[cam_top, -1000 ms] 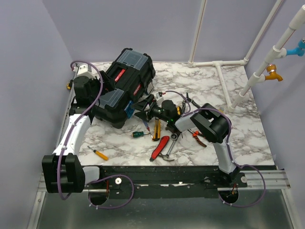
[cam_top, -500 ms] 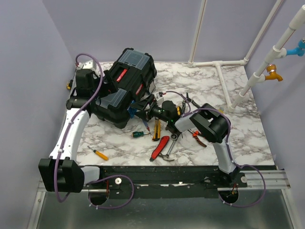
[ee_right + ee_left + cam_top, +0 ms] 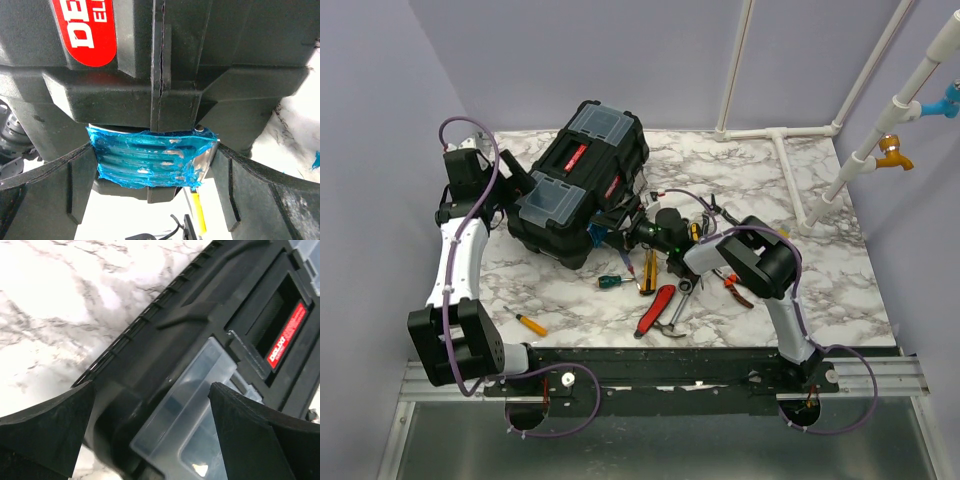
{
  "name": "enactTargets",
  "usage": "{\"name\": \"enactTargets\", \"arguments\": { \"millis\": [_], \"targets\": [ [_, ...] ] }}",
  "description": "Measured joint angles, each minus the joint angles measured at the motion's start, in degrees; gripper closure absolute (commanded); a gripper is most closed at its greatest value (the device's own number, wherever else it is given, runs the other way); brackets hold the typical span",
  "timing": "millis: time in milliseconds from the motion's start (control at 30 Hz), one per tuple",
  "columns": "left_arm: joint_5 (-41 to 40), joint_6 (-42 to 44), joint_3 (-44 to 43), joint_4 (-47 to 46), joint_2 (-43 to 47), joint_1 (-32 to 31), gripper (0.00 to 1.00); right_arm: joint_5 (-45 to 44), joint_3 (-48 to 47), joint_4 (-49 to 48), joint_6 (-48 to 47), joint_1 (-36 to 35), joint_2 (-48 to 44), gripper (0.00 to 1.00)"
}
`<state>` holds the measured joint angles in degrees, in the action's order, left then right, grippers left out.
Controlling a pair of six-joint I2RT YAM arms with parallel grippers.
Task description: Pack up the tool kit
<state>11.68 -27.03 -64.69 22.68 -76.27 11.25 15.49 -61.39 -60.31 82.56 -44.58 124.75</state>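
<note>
- Sitting at the back left of the marble table (image 3: 790, 200), the black toolbox (image 3: 582, 180) has its lid down. Loose tools (image 3: 655, 308) lie just off its near right side. The left gripper (image 3: 518, 188) is at its left end and the right gripper (image 3: 610, 222) at its front.
- Left wrist view — the fingers (image 3: 45, 435) are spread wide, straddling the corner with a clear lid compartment (image 3: 185, 405).
- Right wrist view — the fingers (image 3: 45, 195) are spread wide on either side of the teal latch (image 3: 150, 157), pinching nothing.

— What sort of place is this?
— A robot test cell in a lab. Plain lilac walls (image 3: 380, 100) box in a marble-patterned worktop (image 3: 825, 275). The left arm (image 3: 458, 262) and right arm (image 3: 784, 305) are bolted to a black rail (image 3: 670, 366), purple cables (image 3: 467, 121) loop loose, and white pipes (image 3: 780, 133) form a frame.
</note>
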Motion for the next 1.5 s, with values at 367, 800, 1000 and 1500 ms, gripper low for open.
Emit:
{"name": "enactTargets", "arguments": {
  "millis": [367, 800, 1000, 1500],
  "targets": [
    [8.68, 0.00, 3.04, -10.88, -2.95, 0.39, 0.02, 0.48, -2.21, 3.52, 0.46, 0.09, 0.37, 0.37],
    [0.72, 1.86, 10.32, -23.85, -0.92, -4.17, 0.02, 0.26, -4.20, 13.11, -2.47, 1.42, -2.36, 0.70],
    [-3.54, 1.70, 11.41, -26.56, -0.59, -5.79, 0.02, -2.34, -6.32, 22.67, -5.05, 1.51, -6.25, 0.72],
    [-15.15, 3.67, 12.13, -28.30, -0.07, -10.95, 0.03, -6.05, -10.73, 37.73, -10.88, 1.95, -9.70, 0.74]
  ]
}}
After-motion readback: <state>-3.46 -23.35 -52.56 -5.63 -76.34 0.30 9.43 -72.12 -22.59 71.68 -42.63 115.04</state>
